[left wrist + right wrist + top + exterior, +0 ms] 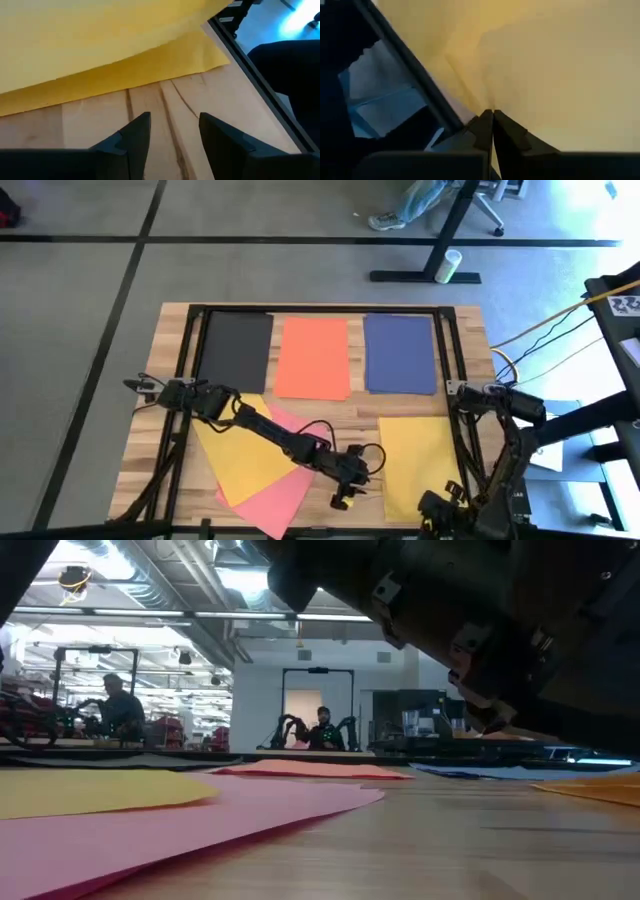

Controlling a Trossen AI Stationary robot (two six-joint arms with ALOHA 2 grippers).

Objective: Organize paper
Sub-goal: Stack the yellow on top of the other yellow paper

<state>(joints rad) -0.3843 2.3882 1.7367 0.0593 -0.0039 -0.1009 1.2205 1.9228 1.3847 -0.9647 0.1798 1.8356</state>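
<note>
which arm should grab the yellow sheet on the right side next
Right, probably. The right gripper, jaws shut, already sits at the right yellow sheet by its near edge. The left gripper, jaws open, is over bare wood beside it.

A black sheet (235, 346), an orange-red sheet (313, 357) and a navy sheet (399, 353) lie flat in a row along the far side. Nearer, a yellow sheet (243, 455) lies skewed over a pink sheet (275, 502). Another yellow sheet (418, 463) lies squarely at the right.
</note>
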